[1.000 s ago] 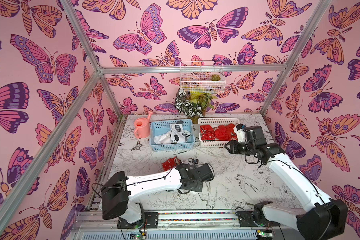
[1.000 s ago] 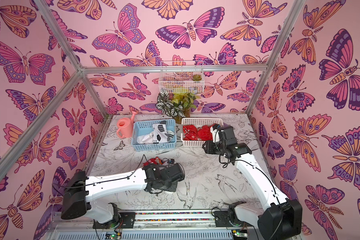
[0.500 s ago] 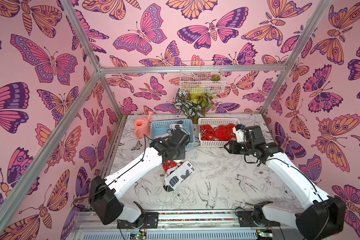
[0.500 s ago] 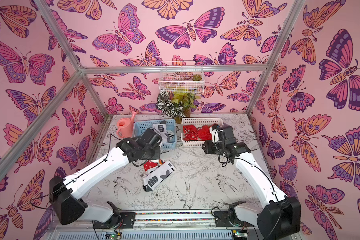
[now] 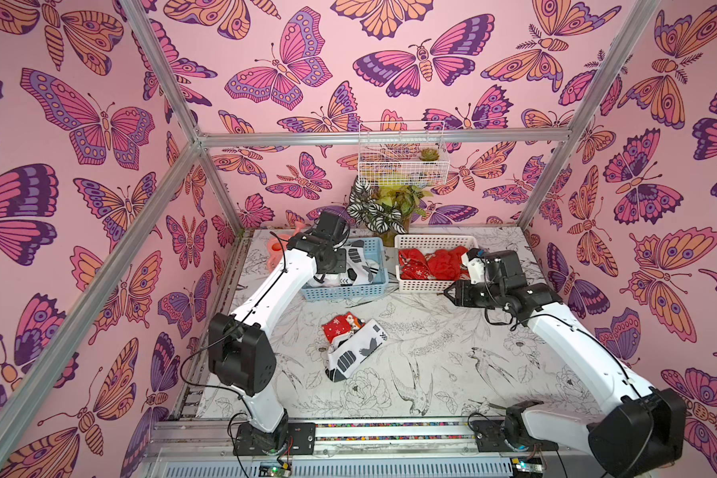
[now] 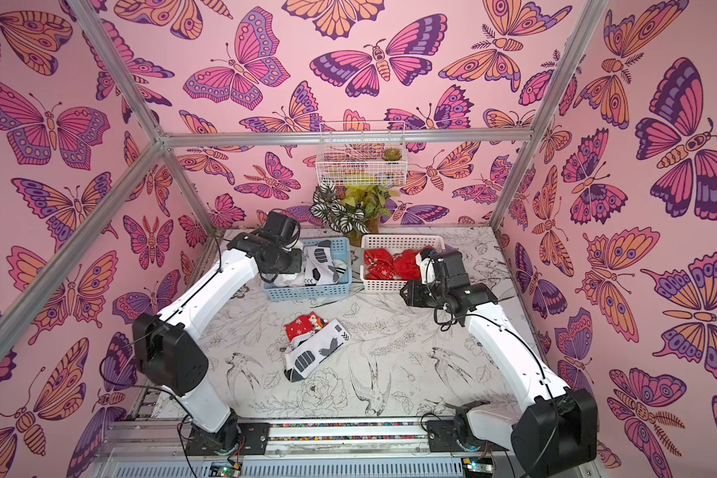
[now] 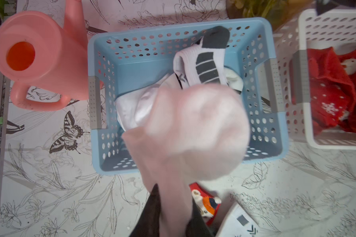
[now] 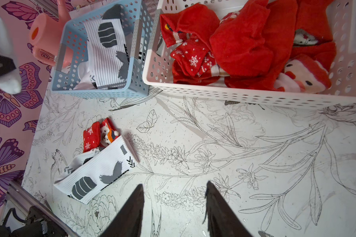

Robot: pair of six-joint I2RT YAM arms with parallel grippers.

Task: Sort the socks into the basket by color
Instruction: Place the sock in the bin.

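Nearest my base, two socks lie on the table (image 5: 431,360). A loose white sock (image 5: 354,351) with grey blocks is stretched out at a slant. A loose red sock (image 5: 340,327) with white snowflakes lies touching its far end, partly tucked under it.

Farther out, my right gripper (image 8: 175,184) hovers above bare table, just in front of the white basket (image 5: 423,285). Its jaws are spread apart with nothing between them. That basket holds a heap of red socks (image 5: 431,263), some with snowflakes.

Beside it stands the blue basket (image 5: 348,293), with white socks (image 5: 363,269) with dark stripes and blocks inside. My left gripper (image 7: 173,209) is above this basket, clenched on a held sock (image 7: 193,131). It is pale and blurred in the left wrist view and hangs over the basket's inside.

A pink watering can (image 7: 39,57) stands next to the blue basket, on the side away from the white one. A leafy plant (image 5: 381,207) sits behind both baskets at the back wall.
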